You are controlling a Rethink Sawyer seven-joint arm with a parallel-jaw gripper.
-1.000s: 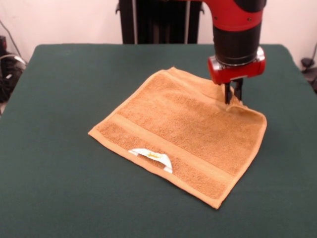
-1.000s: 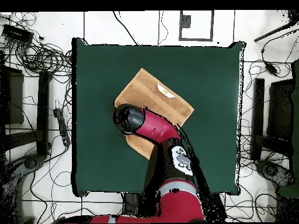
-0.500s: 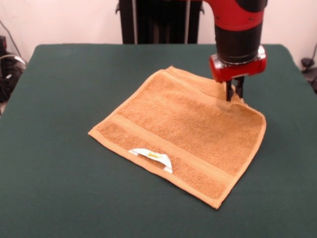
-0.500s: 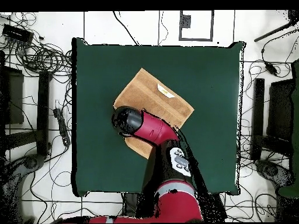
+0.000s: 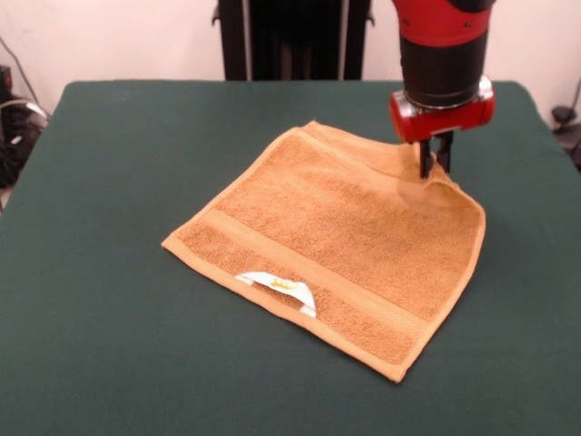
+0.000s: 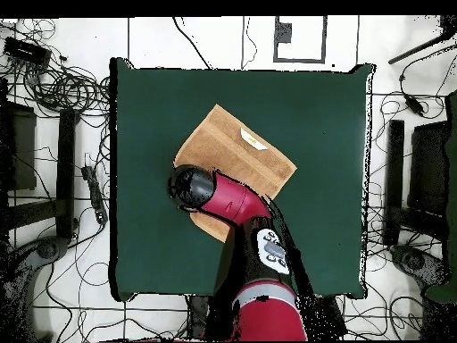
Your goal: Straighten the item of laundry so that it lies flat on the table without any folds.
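Terry cloth is what the robot is dealing with here: a small orange-tan towel (image 5: 340,245) lying near the middle of the green table (image 5: 109,345), a touch toward its right side from where I stand; soft, light and limp, I'd say, so it will drape and drag rather than slide as one piece; the nap looks likely to cling a little to the table's cloth cover. Most of it lies flat, with the woven band and the white label (image 5: 277,287) at the near edge; the far right corner is doubled over onto itself and puckered up. The gripper (image 5: 435,165) stands right at that raised corner, its dark fingers close together and, as far as I can judge, nipping the cloth's folded edge between them; from above the arm hides the spot entirely. A corner or hem seems the sensible place to hold such a thing; a pinch in the middle would only bunch it. Pulled too hard, the whole towel could trail along instead of unfolding.
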